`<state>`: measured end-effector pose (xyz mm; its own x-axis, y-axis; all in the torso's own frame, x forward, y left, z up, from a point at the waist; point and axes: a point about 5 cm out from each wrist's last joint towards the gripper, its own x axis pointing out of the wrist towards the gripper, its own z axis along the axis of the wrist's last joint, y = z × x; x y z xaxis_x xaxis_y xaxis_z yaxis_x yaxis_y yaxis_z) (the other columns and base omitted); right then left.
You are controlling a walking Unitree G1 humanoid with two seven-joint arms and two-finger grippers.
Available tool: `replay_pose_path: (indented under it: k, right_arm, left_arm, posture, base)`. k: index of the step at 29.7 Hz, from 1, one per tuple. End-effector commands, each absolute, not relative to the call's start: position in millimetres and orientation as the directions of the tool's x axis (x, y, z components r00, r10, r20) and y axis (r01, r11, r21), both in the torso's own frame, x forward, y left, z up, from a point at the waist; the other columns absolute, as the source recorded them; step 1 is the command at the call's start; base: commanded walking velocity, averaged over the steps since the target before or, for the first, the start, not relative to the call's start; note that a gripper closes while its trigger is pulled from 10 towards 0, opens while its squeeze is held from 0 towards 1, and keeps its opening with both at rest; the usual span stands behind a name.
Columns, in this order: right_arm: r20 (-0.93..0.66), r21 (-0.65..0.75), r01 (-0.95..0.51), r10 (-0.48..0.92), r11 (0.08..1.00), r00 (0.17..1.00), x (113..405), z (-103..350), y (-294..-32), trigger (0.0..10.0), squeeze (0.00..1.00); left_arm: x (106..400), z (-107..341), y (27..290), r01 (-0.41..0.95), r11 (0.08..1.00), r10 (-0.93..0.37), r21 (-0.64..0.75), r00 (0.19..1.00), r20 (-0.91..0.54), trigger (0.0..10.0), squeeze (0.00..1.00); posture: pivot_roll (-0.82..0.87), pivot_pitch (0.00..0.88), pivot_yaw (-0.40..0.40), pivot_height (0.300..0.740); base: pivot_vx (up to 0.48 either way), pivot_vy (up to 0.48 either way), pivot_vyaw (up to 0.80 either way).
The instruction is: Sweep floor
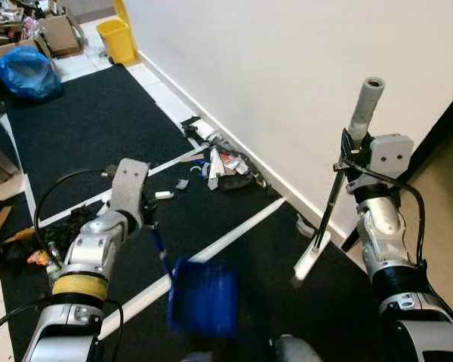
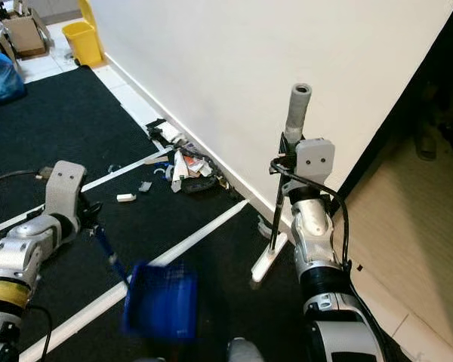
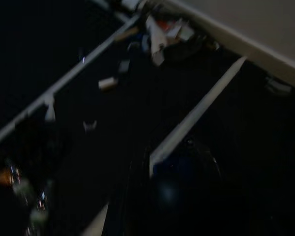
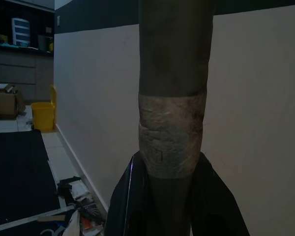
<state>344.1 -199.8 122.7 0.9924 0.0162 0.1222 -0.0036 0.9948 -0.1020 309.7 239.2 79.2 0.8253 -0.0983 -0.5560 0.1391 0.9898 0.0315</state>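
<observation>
Now, starting on your left, the left gripper (image 1: pixel 152 226) is closed on the thin handle of the blue dustpan (image 1: pixel 204 296), which hangs low and near over the black mat (image 1: pixel 83 128), blurred as if swinging. You will want to steady it and set its front lip flat on the mat before anything is pushed toward it.

Further off, in the middle, the pile of scraps (image 1: pixel 220 164) lies against the foot of the white wall (image 1: pixel 302 83), with a few loose bits (image 1: pixel 163 194) just to its left on the mat. More rubbish (image 1: pixel 38 253) sits at the mat's left edge.

On your right, the right gripper (image 2: pixel 287 162) is clamped around the broom handle (image 2: pixel 296 113), held nearly upright, and the broom head (image 1: pixel 311 256) rests on the mat near the wall, well short of the pile. I would judge that you need to reach the head beyond the pile, hard against the wall, then draw it back toward the dustpan in short strokes. A yellow bin (image 1: pixel 118 38) stands far left.
</observation>
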Motion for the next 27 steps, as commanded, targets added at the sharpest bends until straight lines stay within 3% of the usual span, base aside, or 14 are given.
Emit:
replay_pose_path:
  k: [1, 5, 14, 20, 27]
  right_arm:
    - [0.166, -0.112, 0.001, 0.018, 0.994, 0.986, 347.0, 132.2, -201.4, 10.0, 0.0]
    - [0.164, -0.113, -0.006, 0.025, 0.994, 0.986, 347.1, 131.0, -198.5, 10.0, 0.0]
    - [0.158, -0.115, -0.004, 0.022, 0.993, 0.987, 345.1, 128.5, -200.8, 10.0, 0.0]
    - [0.156, -0.118, -0.004, 0.023, 0.993, 0.988, 344.3, 127.8, -201.1, 10.0, 0.0]
    - [0.153, -0.116, -0.008, 0.026, 0.993, 0.988, 342.7, 125.6, -199.7, 10.0, 0.0]
  left_arm:
    - [315.4, 90.9, 248.3, 0.127, 0.99, -0.077, 0.06, 0.849, -0.523, 10.0, 0.0]
    - [313.2, 76.2, 250.8, 0.145, 0.982, -0.057, 0.121, 0.836, -0.545, 10.0, 0.0]
    - [308.0, 61.6, 237.5, 0.206, 0.973, -0.123, 0.105, 0.847, -0.517, 10.0, 0.0]
    - [295.8, 46.7, 235.0, 0.214, 0.955, -0.083, 0.205, 0.857, -0.509, 10.0, 0.0]
    - [274.0, 30.0, 227.5, -0.043, 0.998, 0.065, 0.051, 0.796, -0.602, 10.0, 0.0]
  posture:
    - [0.07, 0.023, -0.007, 0.74]
    - [0.07, 0.025, -0.008, 0.74]
    - [0.06, 0.033, -0.008, 0.74]
    - [0.06, 0.036, -0.006, 0.74]
    - [0.07, 0.042, -0.003, 0.74]
  base:
    - [0.0, 0.0, 0.0]
    - [0.0, 0.0, 0.0]
    - [0.0, 0.0, 0.0]
    - [0.0, 0.0, 0.0]
    - [0.0, 0.0, 0.0]
